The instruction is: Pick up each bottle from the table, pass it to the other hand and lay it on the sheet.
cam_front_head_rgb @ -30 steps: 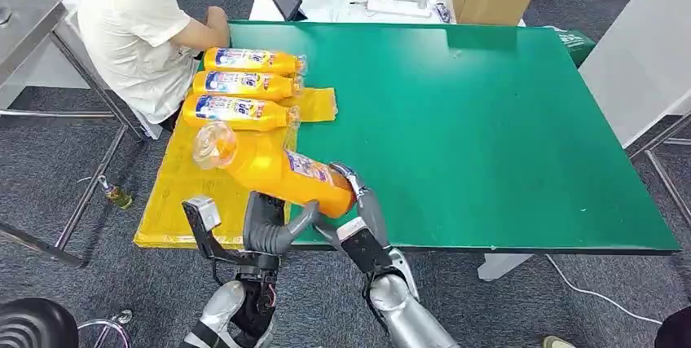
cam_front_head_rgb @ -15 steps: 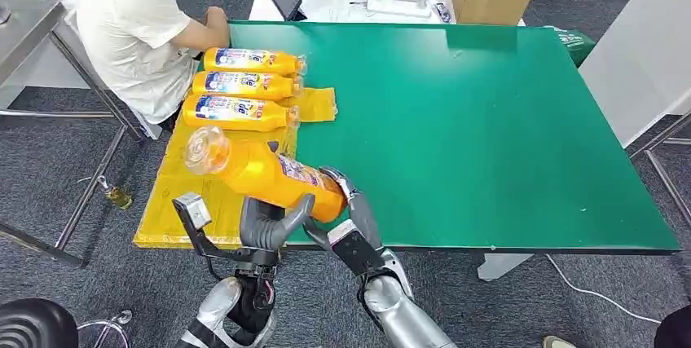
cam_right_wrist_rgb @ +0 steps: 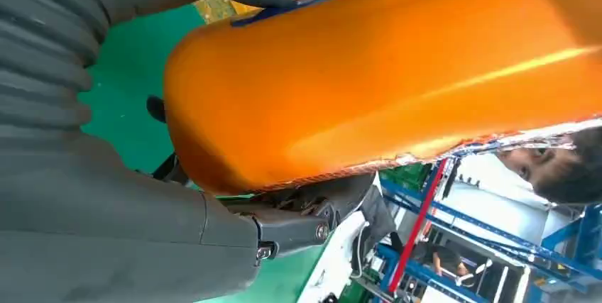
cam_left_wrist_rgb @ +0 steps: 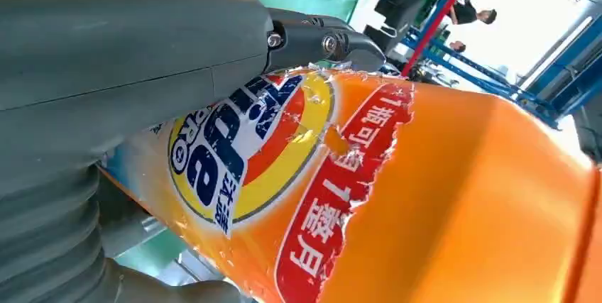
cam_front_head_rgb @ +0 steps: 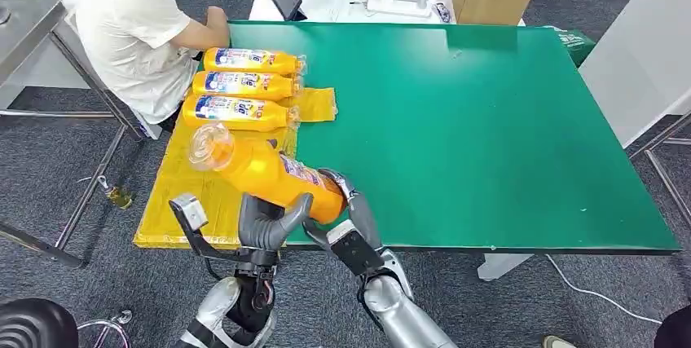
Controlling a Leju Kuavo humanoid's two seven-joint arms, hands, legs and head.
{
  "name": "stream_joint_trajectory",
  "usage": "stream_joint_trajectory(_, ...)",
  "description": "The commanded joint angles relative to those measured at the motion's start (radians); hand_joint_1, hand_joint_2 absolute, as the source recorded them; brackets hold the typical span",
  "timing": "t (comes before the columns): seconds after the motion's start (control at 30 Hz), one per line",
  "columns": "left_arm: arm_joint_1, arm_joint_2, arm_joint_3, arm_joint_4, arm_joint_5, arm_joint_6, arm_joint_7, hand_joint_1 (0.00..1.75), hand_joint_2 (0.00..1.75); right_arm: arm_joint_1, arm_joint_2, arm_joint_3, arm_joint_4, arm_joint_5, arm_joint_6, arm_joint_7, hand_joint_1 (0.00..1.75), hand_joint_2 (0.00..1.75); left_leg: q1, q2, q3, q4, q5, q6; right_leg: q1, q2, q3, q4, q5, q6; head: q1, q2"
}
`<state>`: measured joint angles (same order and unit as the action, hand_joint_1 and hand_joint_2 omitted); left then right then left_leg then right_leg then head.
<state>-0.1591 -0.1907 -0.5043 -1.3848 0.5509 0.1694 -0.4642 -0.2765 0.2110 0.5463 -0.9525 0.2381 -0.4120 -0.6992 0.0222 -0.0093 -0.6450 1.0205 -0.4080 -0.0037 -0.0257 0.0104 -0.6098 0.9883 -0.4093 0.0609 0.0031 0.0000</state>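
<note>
Two hands on one orange bottle — near front edge of the table.
Your left hand and right hand both grip it — tilted, above the yellow sheet.

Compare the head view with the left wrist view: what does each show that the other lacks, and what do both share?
Head view alone: three orange bottles lying in a row on the yellow sheet, the green table, a seated person, and the right hand at the base of the held bottle.
Left wrist view alone: the label's print close up, with its torn red band.
Both: the held bottle and the left hand around it.
</note>
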Motion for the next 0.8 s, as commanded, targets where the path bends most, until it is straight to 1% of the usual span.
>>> stream_joint_trajectory(0.03, -0.032, 0.010, 0.028, 0.046, 0.104, -0.107, 0.040, 1.75, 1.75, -0.060, -0.007, 0.076, 0.100, 0.008, 0.023, 0.001, 1.75, 1.75, 0.000, 0.002, 0.008, -0.001, -0.002, 0.002, 0.002, 0.000, 0.008, -0.002, -0.002, -0.004, 0.000, 0.000)
stream_joint_trajectory(0.07, -0.030, 0.009, 0.030, 0.044, 0.116, -0.122, 0.043, 1.75, 1.75, -0.060, -0.005, 0.081, 0.107, 0.008, 0.030, 0.001, 1.75, 1.75, 0.000, 0.002, 0.004, -0.001, -0.001, 0.001, 0.001, 0.000, 0.004, -0.001, -0.001, -0.002, 0.000, 0.000)
stream_joint_trajectory(0.1, -0.028, 0.009, 0.037, 0.042, 0.125, -0.136, 0.036, 1.75, 1.75, -0.063, -0.001, 0.085, 0.133, -0.006, 0.085, 0.001, 1.71, 1.75, 0.000, 0.002, 0.006, -0.001, -0.002, 0.002, 0.001, 0.000, 0.006, -0.001, -0.001, -0.003, 0.000, 0.000)
stream_joint_trajectory(0.13, -0.027, 0.010, 0.039, 0.041, 0.128, -0.140, 0.036, 1.75, 1.75, -0.059, -0.001, 0.090, 0.134, -0.005, 0.089, 0.001, 1.55, 1.75, 0.000, 0.002, 0.003, -0.001, -0.001, 0.001, 0.000, 0.001, 0.003, -0.001, 0.000, -0.002, 0.000, 0.000)
stream_joint_trajectory(0.17, -0.025, 0.010, 0.042, 0.042, 0.137, -0.147, 0.040, 1.75, 1.75, -0.053, -0.001, 0.090, 0.132, -0.009, 0.091, 0.001, 1.36, 1.75, 0.000, 0.002, 0.006, -0.001, -0.002, 0.001, 0.001, 0.001, 0.005, -0.001, -0.001, -0.003, 0.000, 0.000)
stream_joint_trajectory(0.2, -0.025, 0.012, 0.045, 0.042, 0.144, -0.154, 0.043, 1.75, 1.75, -0.050, -0.001, 0.092, 0.134, -0.011, 0.096, 0.001, 1.05, 1.75, 0.000, 0.001, 0.004, -0.001, -0.001, 0.001, 0.001, 0.000, 0.003, -0.001, -0.001, -0.002, 0.000, 0.000)
stream_joint_trajectory(0.23, -0.024, 0.012, 0.046, 0.042, 0.147, -0.158, 0.043, 1.75, 1.75, -0.049, -0.001, 0.091, 0.135, -0.013, 0.098, 0.001, 0.70, 1.75, 0.000, 0.001, 0.006, -0.002, -0.001, 0.001, 0.001, -0.001, 0.006, -0.002, -0.001, -0.003, 0.000, 0.000)
stream_joint_trajectory(0.27, -0.015, 0.000, 0.058, 0.035, 0.160, -0.165, 0.037, 1.75, 1.75, -0.047, -0.003, 0.091, 0.135, -0.015, 0.100, 0.001, 0.16, 1.75, 0.001, 0.000, 0.004, -0.001, -0.001, 0.001, 0.001, -0.001, 0.004, -0.002, -0.001, -0.002, 0.000, 0.000)
stream_joint_trajectory(0.3, -0.002, -0.009, 0.057, 0.014, 0.156, -0.166, 0.038, 1.75, 1.75, -0.043, -0.002, 0.088, 0.139, -0.021, 0.106, 0.001, 0.00, 1.75, 0.000, 0.000, 0.006, -0.001, -0.002, 0.002, 0.001, -0.002, 0.007, -0.002, -0.002, -0.003, 0.000, 0.000)
stream_joint_trajectory(0.33, -0.001, -0.009, 0.057, 0.012, 0.155, -0.166, 0.039, 1.75, 1.75, -0.043, -0.002, 0.087, 0.141, -0.023, 0.108, 0.001, 0.00, 1.75, 0.000, 0.000, 0.005, -0.001, -0.002, 0.001, 0.001, -0.001, 0.005, -0.001, -0.002, -0.002, 0.000, 0.000)
stream_joint_trajectory(0.37, 0.005, -0.009, 0.059, 0.001, 0.149, -0.168, 0.046, 1.75, 1.75, -0.041, -0.001, 0.087, 0.140, -0.023, 0.106, 0.001, 0.00, 1.75, 0.000, 0.001, 0.007, -0.001, -0.003, 0.002, 0.001, -0.001, 0.007, -0.002, -0.002, -0.003, 0.000, 0.000)
stream_joint_trajectory(0.43, 0.009, -0.008, 0.066, -0.001, 0.123, -0.172, 0.056, 1.75, 1.75, -0.029, 0.000, 0.076, 0.122, -0.035, 0.086, 0.001, 0.00, 1.75, 0.000, 0.000, 0.003, -0.001, -0.001, 0.001, 0.000, -0.001, 0.002, -0.001, -0.001, -0.002, 0.000, 0.000)
stream_joint_trajectory(0.47, 0.009, -0.004, 0.066, -0.001, 0.106, -0.167, 0.053, 1.75, 1.75, -0.026, 0.000, 0.072, 0.115, -0.040, 0.080, 0.001, 0.00, 1.75, 0.000, 0.000, 0.006, -0.001, -0.002, 0.002, 0.001, -0.002, 0.006, -0.001, -0.002, -0.003, 0.000, 0.000)
stream_joint_trajectory(0.5, 0.013, -0.003, 0.072, -0.003, 0.087, -0.162, 0.048, 1.75, 1.75, -0.018, 0.002, 0.060, 0.105, -0.050, 0.069, 0.001, 0.00, 0.00, 0.000, 0.000, 0.004, -0.001, -0.001, 0.001, 0.001, -0.001, 0.003, -0.001, -0.001, -0.002, 0.000, 0.000)
stream_joint_trajectory(0.53, 0.017, 0.000, 0.079, -0.007, 0.083, -0.162, 0.049, 1.75, 1.75, -0.014, 0.003, 0.052, 0.101, -0.056, 0.064, 0.001, 0.00, 0.00, 0.000, 0.000, 0.005, -0.001, -0.002, 0.002, 0.001, -0.001, 0.005, -0.001, -0.002, -0.003, 0.000, 0.000)
stream_joint_trajectory(0.57, 0.019, 0.001, 0.083, -0.011, 0.077, -0.163, 0.051, 1.75, 1.75, -0.011, 0.004, 0.043, 0.100, -0.059, 0.060, 0.001, 0.00, 0.00, 0.000, 0.001, 0.003, -0.001, -0.001, 0.001, 0.001, -0.001, 0.003, -0.001, -0.001, -0.002, 0.000, 0.000)
stream_joint_trajectory(0.67, 0.019, 0.001, 0.083, -0.011, 0.077, -0.163, 0.051, 1.75, 1.75, -0.011, 0.004, 0.043, 0.100, -0.059, 0.060, 0.001, 0.00, 0.00, 0.000, 0.001, 0.006, -0.001, -0.002, 0.002, 0.001, -0.001, 0.006, -0.001, -0.002, -0.003, 0.000, 0.000)
stream_joint_trajectory(0.73, 0.023, 0.006, 0.090, -0.017, 0.072, -0.164, 0.057, 1.75, 1.75, -0.004, 0.002, 0.030, 0.091, -0.064, 0.050, 0.001, 0.00, 0.00, 0.000, 0.000, 0.003, -0.001, -0.001, 0.001, 0.001, -0.001, 0.002, -0.001, -0.001, -0.002, 0.000, 0.000)
stream_joint_trajectory(0.77, 0.023, 0.011, 0.095, -0.019, 0.066, -0.161, 0.060, 1.75, 1.75, 0.004, 0.001, 0.022, 0.080, -0.070, 0.047, 0.001, 0.00, 0.00, 0.000, 0.000, 0.006, -0.001, -0.002, 0.002, 0.001, -0.002, 0.005, -0.001, -0.002, -0.003, 0.000, 0.000)
stream_joint_trajectory(0.8, 0.023, 0.014, 0.098, -0.020, 0.063, -0.159, 0.061, 1.75, 1.75, 0.007, 0.000, 0.018, 0.077, -0.072, 0.045, 0.001, 0.00, 0.00, 0.000, 0.000, 0.003, -0.001, -0.001, 0.001, 0.001, -0.001, 0.003, -0.001, -0.001, -0.002, 0.000, 0.000)
